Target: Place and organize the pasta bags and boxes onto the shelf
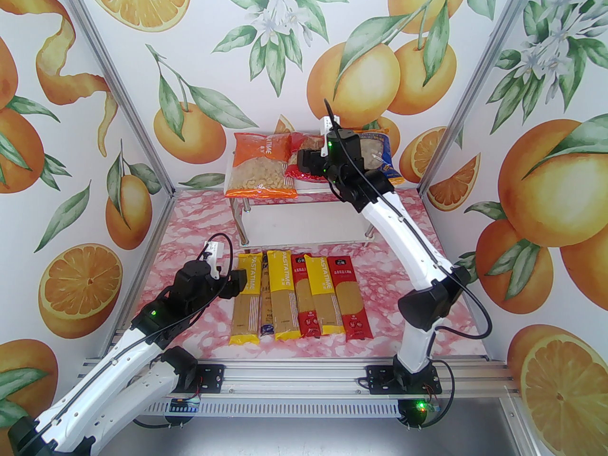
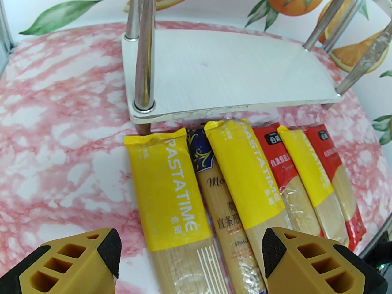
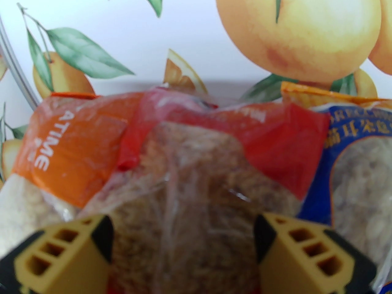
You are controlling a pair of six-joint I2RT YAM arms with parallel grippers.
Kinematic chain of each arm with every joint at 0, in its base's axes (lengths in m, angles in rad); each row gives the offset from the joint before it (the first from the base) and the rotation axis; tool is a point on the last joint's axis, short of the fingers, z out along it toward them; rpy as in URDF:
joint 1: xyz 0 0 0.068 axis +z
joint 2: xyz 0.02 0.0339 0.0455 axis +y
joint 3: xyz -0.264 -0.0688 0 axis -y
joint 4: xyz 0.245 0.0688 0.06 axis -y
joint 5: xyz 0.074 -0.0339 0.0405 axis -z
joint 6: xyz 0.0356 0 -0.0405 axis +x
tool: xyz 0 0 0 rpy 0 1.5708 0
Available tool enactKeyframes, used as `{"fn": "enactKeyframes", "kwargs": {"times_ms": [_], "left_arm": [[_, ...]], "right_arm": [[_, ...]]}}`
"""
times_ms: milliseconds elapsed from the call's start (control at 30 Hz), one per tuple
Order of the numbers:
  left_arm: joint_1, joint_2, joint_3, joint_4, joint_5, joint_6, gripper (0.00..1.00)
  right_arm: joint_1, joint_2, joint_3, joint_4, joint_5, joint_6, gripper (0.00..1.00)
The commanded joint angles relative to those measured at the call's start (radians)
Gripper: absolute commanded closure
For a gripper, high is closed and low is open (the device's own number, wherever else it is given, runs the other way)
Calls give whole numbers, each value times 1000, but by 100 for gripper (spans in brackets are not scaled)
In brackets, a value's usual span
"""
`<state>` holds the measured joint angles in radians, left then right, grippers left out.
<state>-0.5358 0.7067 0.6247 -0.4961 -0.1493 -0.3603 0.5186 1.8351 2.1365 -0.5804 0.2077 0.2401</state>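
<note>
- On the table [image 1: 199, 226], near left: left gripper [image 2: 191, 250], jaws wide apart, empty, hovering low over the left end of the row.
- Before the shelf [image 1: 304, 223], flat on the table: six packs [image 1: 299, 297], side by side, far ends at the lower board's front edge. Leftmost yellow pack [image 2: 168, 191] and blue pack [image 2: 214, 201] lie below and between the open jaws.
- Step in hand, as judged: letting go of the red bag on the top board, no pack being shelved yet. Left gripper's next move calls for lowering, closing across one narrow pack alone, then feeding it lengthwise between the legs [image 2: 144, 50].
- Centre, back: shelf, lower board bare.
- Top board, left to right: orange bag [image 1: 261, 164], red bag [image 3: 199, 164], blue bag [image 1: 377, 152], edges overlapping.
- Right gripper [image 3: 183, 237]: jaws apart, straddling the red bag's near end, not clamped; contact cannot be told.
</note>
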Motion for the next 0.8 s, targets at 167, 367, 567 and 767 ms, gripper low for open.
{"fn": "enactKeyframes", "kwargs": {"times_ms": [167, 367, 567, 767], "left_arm": [[5, -1, 30, 3, -10, 17, 19], [6, 8, 37, 8, -1, 16, 21], [7, -6, 42, -10, -10, 17, 21], [7, -16, 46, -22, -16, 14, 21]], "right_arm": [[-17, -87, 37, 111, -22, 41, 56], [-16, 67, 267, -11, -15, 22, 87], [-17, 212, 454, -61, -30, 16, 97], [-19, 276, 462, -59, -67, 10, 97]]}}
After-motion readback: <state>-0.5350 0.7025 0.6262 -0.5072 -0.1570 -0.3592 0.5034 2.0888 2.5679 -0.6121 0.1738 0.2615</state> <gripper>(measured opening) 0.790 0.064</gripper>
